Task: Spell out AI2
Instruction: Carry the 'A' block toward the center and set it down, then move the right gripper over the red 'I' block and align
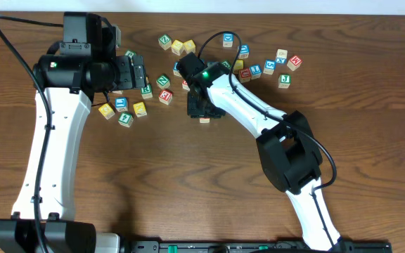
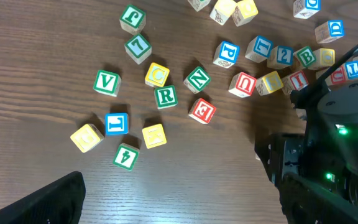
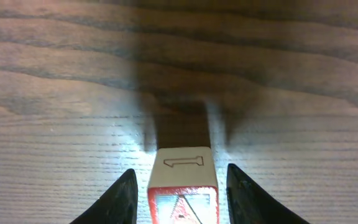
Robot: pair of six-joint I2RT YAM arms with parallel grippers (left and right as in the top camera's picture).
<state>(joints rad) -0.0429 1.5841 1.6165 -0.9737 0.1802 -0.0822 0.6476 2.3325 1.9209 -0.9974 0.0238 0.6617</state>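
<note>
Overhead, the right gripper [image 1: 204, 112] hangs over a lone red-edged block [image 1: 204, 120] on the wooden table [image 1: 153, 183], just below the scattered letter blocks [image 1: 259, 69]; the left gripper [image 1: 139, 72] hovers over another cluster. Left wrist: both fingers sit far out at the frame's corners, jaws spread, nothing held. Right wrist: both fingers [image 3: 126, 199] flank the red-edged block [image 3: 182, 168] with slim gaps either side, grip released.

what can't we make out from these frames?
- Right wrist: the block has its red front face cut off by the bottom edge, so its letter is unreadable.
- Overhead: the right claw hides that block almost entirely.
- Overhead: letters on the scattered blocks are too small to read.
</note>
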